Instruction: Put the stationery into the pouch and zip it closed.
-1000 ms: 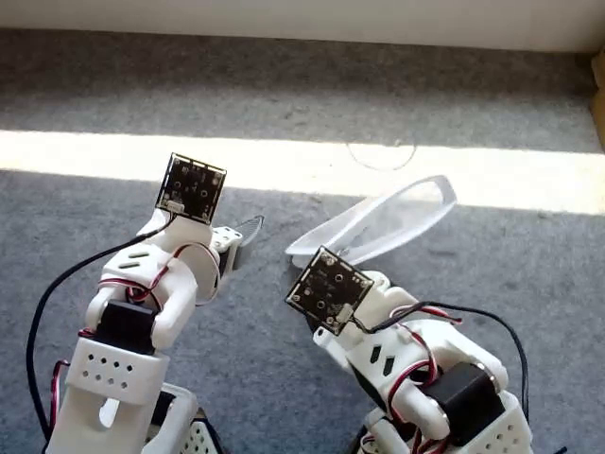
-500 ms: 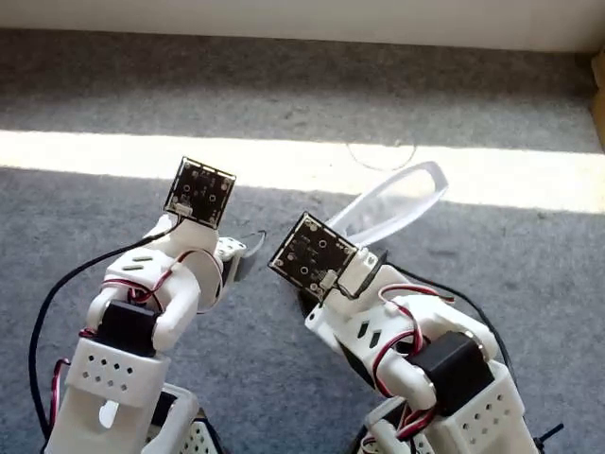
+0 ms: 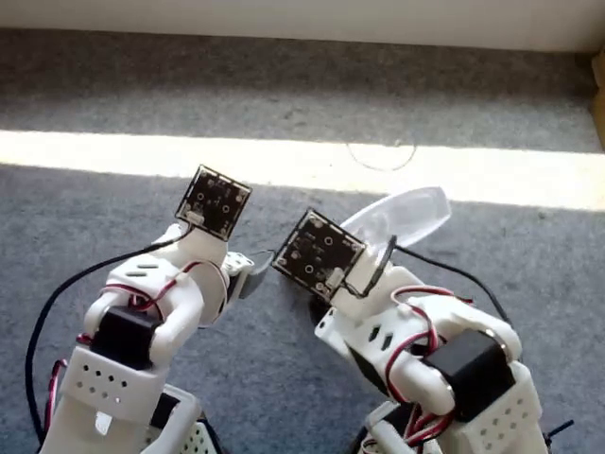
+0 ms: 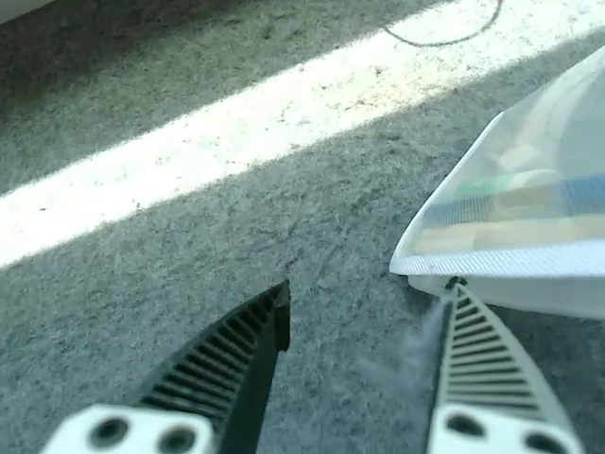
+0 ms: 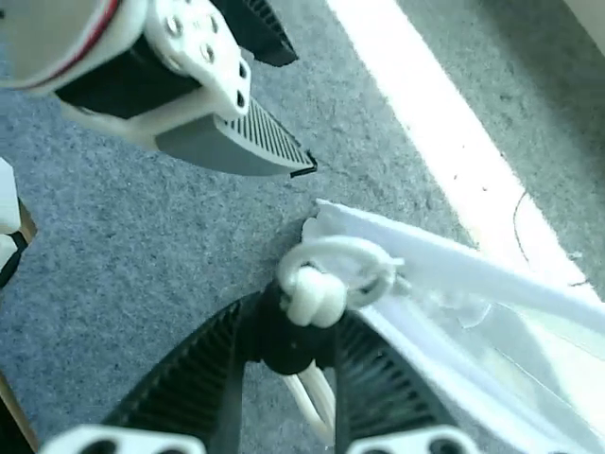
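Over on the left, the left end effector [image 4: 369,295] is hanging low over the grey worktop [image 3: 113,203], released, jaws standing wide apart and gripping nothing; its one fingertip [image 4: 456,301] is sitting just beside the near corner of the pouch [image 4: 529,227], and I cannot tell whether the two are touching.

Moving across to the middle, the right end effector [image 5: 295,326] is clenching the zip pull [image 5: 317,288], a white bead and ring with a dark piece beneath it, right at that same corner of the pouch [image 5: 454,284]; from above, the two arms are crowding in close together there.

Further right, the pouch [image 3: 402,216] is lying on the worktop, running away from the arms toward the sunlit band [image 3: 95,151]; through its translucent wall the stationery [image 4: 515,194] is showing as pale green and blue strips, so the loading part is looking done, and nothing loose is lying around it.

What is remaining, by my reading, is the zip; the pull is sitting at the end corner, and whether the teeth behind it are meshing along the whole edge is not something these views are settling; if they are not, the right arm is needing to draw the pull along while the left one is pinning the corner.
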`<act>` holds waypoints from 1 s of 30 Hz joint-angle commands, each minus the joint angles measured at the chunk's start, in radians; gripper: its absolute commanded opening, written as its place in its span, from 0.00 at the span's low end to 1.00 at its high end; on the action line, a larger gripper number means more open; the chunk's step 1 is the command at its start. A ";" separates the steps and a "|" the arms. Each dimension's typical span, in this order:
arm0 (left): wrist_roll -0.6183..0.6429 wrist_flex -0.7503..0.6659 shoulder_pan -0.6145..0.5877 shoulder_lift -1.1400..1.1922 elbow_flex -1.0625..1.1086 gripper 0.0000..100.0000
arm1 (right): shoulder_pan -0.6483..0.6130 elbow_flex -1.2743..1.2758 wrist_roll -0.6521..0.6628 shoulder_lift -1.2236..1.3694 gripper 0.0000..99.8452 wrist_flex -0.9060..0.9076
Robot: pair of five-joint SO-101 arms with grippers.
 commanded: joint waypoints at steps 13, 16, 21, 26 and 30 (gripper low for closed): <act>0.000 0.095 0.024 -0.357 -0.018 0.29 | 0.008 -0.124 -0.011 0.101 0.01 0.058; 0.000 0.101 0.077 -0.364 -0.015 0.30 | 0.010 -0.122 -0.012 0.101 0.01 0.058; -0.006 0.118 0.130 -0.364 -0.013 0.30 | 0.010 -0.122 -0.012 0.101 0.01 0.058; -0.006 0.115 0.139 -0.361 -0.004 0.30 | 0.008 -0.120 -0.012 0.101 0.01 0.059; -0.008 0.086 0.186 -0.366 0.056 0.30 | 0.004 -0.127 -0.012 0.099 0.01 0.081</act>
